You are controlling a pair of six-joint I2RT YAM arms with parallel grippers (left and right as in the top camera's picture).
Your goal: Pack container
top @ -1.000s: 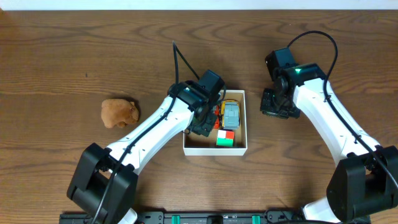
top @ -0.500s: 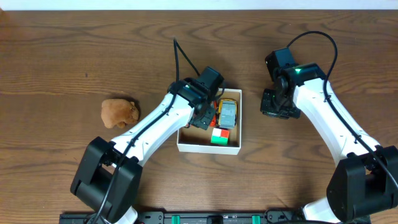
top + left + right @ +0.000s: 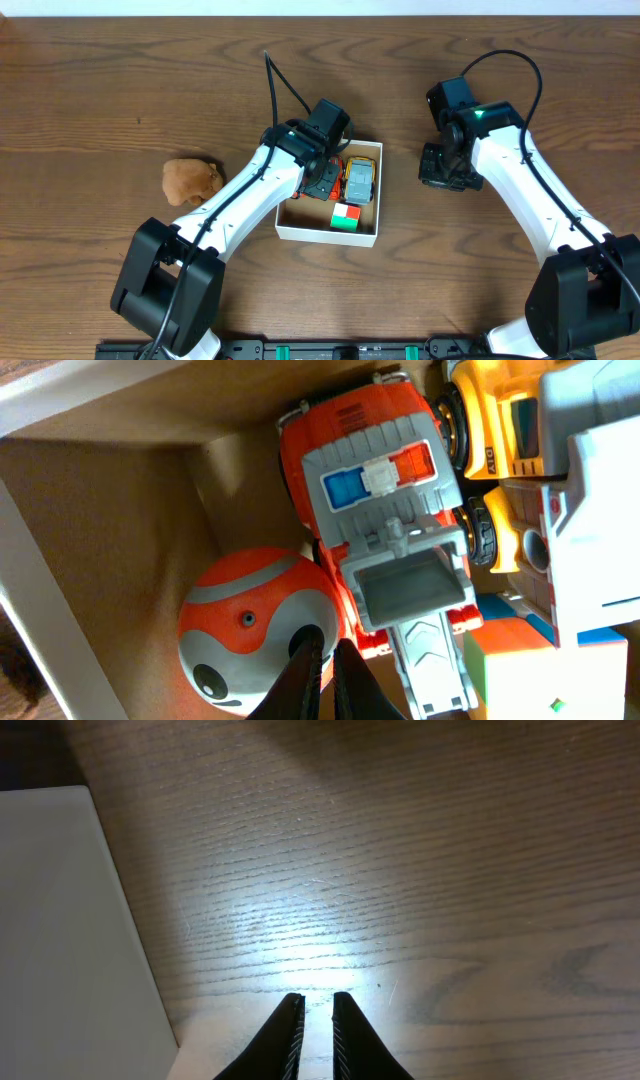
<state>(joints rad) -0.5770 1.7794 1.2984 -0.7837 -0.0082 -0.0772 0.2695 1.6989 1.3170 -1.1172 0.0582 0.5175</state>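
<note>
Overhead looks straight down on the table; left wrist views the container interior closely, right wrist the table surface beside it.

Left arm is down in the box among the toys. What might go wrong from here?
1. The left gripper, fingers closed, sits right over the orange ball beside the fire truck; pulling out could knock either.
2. Nothing holds the container: the right gripper hovers over the table beside it, so a push may slide it.
3. The brown plush toy is still outside, and space looks tight.
</note>
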